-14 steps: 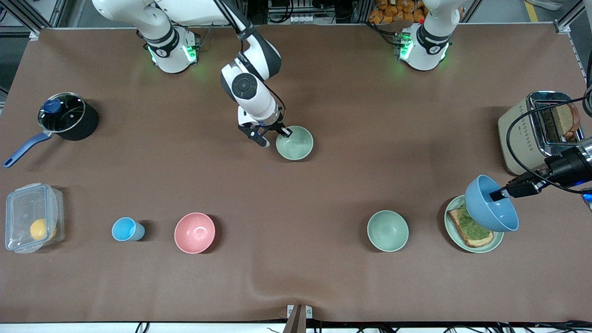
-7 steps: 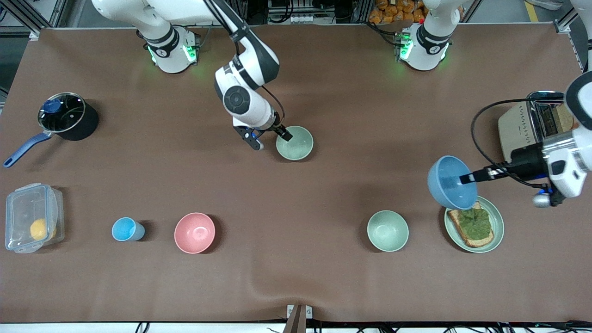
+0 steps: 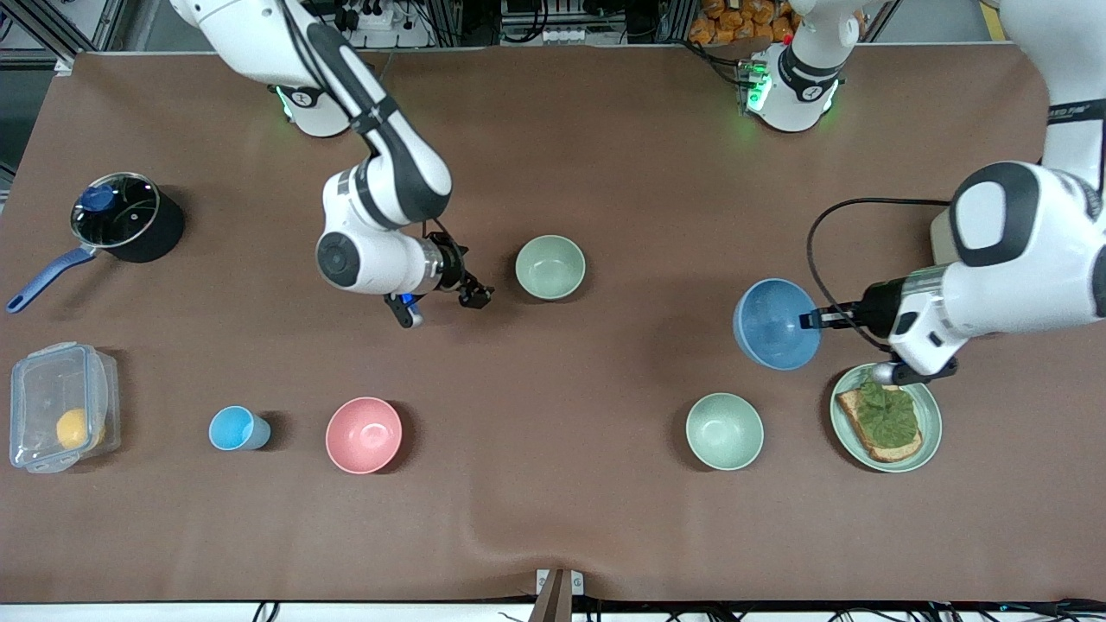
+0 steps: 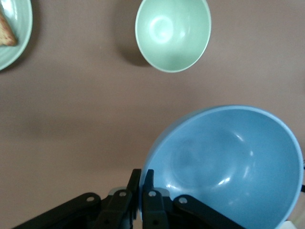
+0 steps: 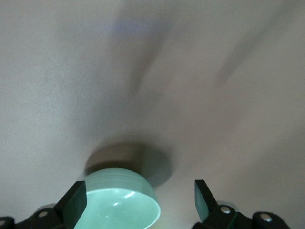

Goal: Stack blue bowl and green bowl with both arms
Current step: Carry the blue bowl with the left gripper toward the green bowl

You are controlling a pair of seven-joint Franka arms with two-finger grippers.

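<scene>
— Two grippers: what do we see?
— Our left gripper [image 3: 810,320] fingers pinch the blue bowl [image 3: 775,323] aloft over the tabletop [image 3: 605,173]; right gripper [image 3: 477,296] fingers spread, empty, beside the green bowl [image 3: 550,267].

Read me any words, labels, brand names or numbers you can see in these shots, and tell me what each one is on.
Left arm's white link: a short line of dark lettering, too small to read.
No lettering shows on the blue bowl, which the left gripper holds by the rim above the table, nor on the green bowl beside the open right gripper.
</scene>
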